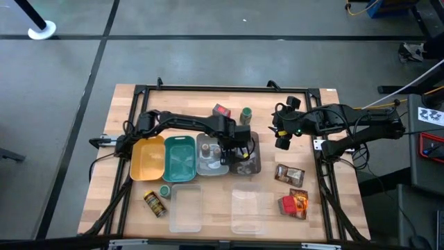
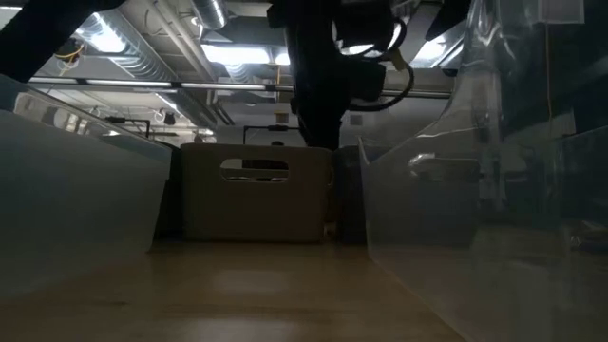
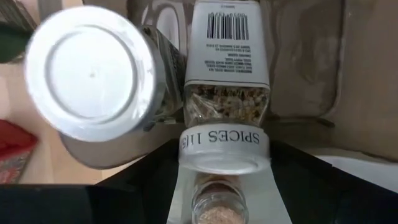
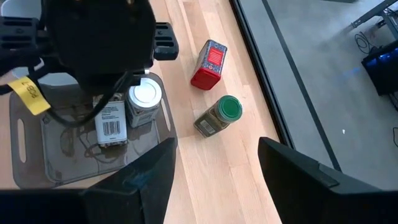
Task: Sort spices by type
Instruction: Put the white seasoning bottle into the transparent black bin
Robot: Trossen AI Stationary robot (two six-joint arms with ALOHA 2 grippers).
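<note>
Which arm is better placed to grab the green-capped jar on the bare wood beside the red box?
Right. The right gripper hangs open almost over the green-capped jar by the red box; the left gripper is busy over the grey tray.

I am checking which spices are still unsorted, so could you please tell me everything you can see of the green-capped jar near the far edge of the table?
The green-capped jar is a small clear container of olive-brown spice with a label and a round green cap. It stands on the bare wooden table, outside every tray, beside the red box but apart from it. Neither gripper touches it; the open right gripper hovers nearby.
</note>
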